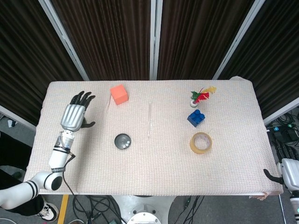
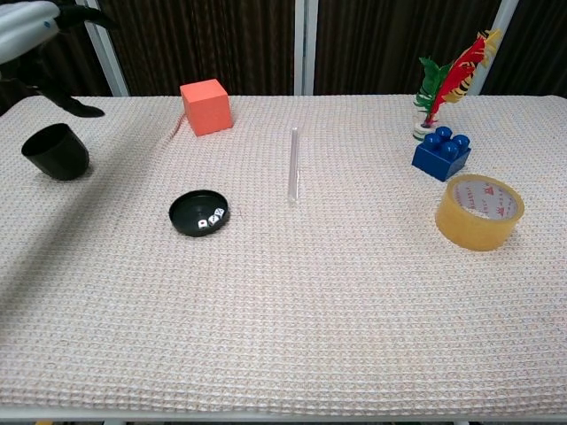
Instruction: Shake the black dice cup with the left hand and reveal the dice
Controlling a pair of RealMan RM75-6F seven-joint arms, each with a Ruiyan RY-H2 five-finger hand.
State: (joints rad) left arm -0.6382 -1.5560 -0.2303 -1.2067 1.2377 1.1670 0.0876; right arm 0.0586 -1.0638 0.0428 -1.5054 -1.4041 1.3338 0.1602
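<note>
The black dice cup [image 2: 55, 151] rests mouth-up on the table at the far left in the chest view, with nothing touching it. In the head view my left hand covers it. My left hand [image 1: 74, 114] hovers above it with fingers spread and holds nothing; in the chest view only part of that hand [image 2: 31, 22] shows at the top left corner. The round black base [image 1: 123, 141] lies uncovered left of centre, with small white dice [image 2: 211, 218] in it. Part of my right hand [image 1: 282, 175] shows at the table's near right corner; how its fingers lie is unclear.
An orange cube [image 2: 205, 107] sits at the back left and a clear rod [image 2: 293, 165] lies at the middle. On the right are a blue brick [image 2: 441, 152], a tape roll [image 2: 479, 212] and a feathered shuttlecock [image 2: 447, 80].
</note>
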